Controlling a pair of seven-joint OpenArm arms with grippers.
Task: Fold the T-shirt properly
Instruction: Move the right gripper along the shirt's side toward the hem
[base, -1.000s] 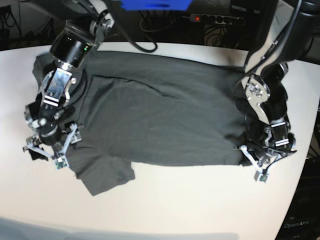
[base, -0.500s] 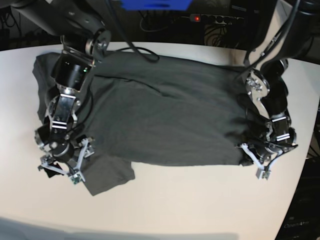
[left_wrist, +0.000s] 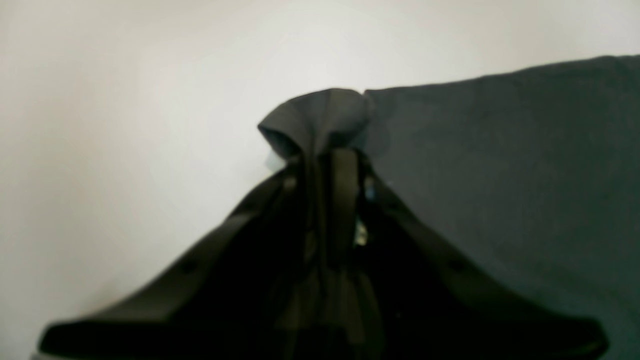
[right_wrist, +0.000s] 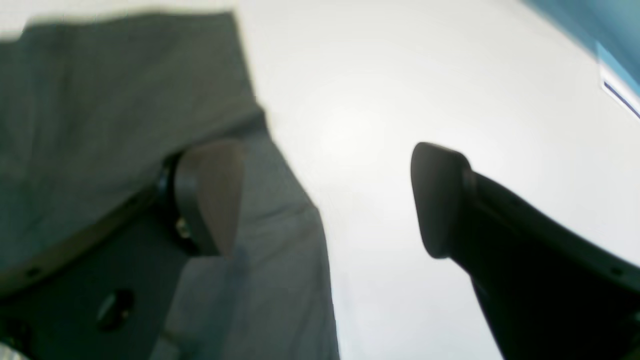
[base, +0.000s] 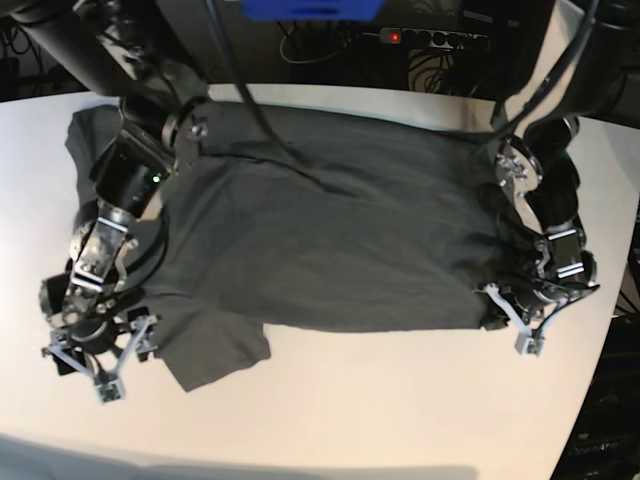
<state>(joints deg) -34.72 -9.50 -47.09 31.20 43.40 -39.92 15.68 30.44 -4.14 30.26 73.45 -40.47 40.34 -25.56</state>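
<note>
1. Nearest the front edge of the white table (base: 400, 420), in the base view, the right gripper (base: 95, 362) is seen low at that view's left, and the left gripper (base: 510, 320) low at its right.
2. The jaws of the right gripper (right_wrist: 325, 200) are held wide apart with nothing between them; in the right wrist view one fingertip (right_wrist: 210, 195) is seen over grey cloth and the other over bare table.
3. A short sleeve (base: 215, 350) of the T-shirt is spread on the table just beside the right gripper.
4. The left gripper (left_wrist: 325, 165) is clamped on a bunched corner of the T-shirt (left_wrist: 500, 175); in the left wrist view a small peak of cloth is seen pinched between the dark fingers (left_wrist: 345, 200) and rising just past their tips.
5. The dark grey T-shirt (base: 330, 240) is laid flat and slightly wrinkled across the middle of the table, stretched between the two arms.
6. Beyond the far edge of the table, a power strip (base: 435, 38) with a red light, dark cables and a blue object (base: 310, 9) are seen.
</note>
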